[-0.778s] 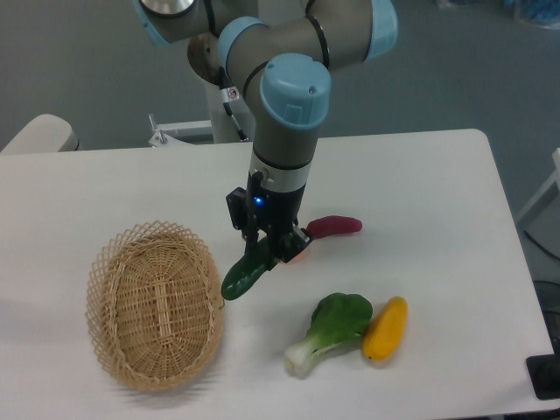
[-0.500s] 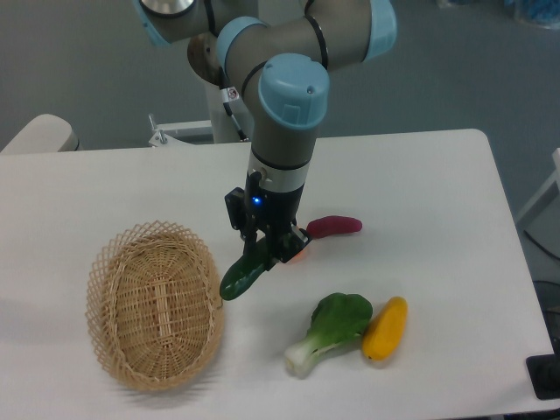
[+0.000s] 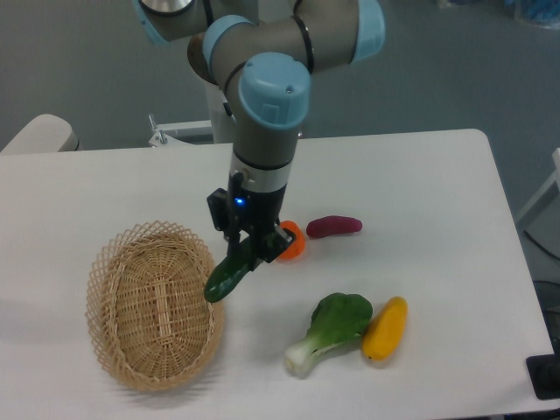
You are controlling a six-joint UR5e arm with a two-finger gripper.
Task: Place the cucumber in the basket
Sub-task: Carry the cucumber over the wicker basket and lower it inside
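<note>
The cucumber [image 3: 227, 276] is dark green and glossy. It hangs tilted, lower end down-left, over the right rim of the basket [image 3: 124, 350]. My gripper [image 3: 248, 249] is shut on its upper end, pointing down at a slight tilt from the arm. The basket is an oval tan wicker one on the left of the white table, with nothing in it. The cucumber's lower tip overlaps the basket's right edge in this view.
An orange round item [image 3: 292, 241] lies just right of the gripper. A purple-red vegetable [image 3: 333, 227] lies further right. A bok choy [image 3: 331, 331] and a yellow squash [image 3: 385, 329] rest at the front right. The table's front edge runs below them.
The arm has moved left with the cucumber, from beside the basket to over its right rim. The orange item behind the gripper now shows more.
</note>
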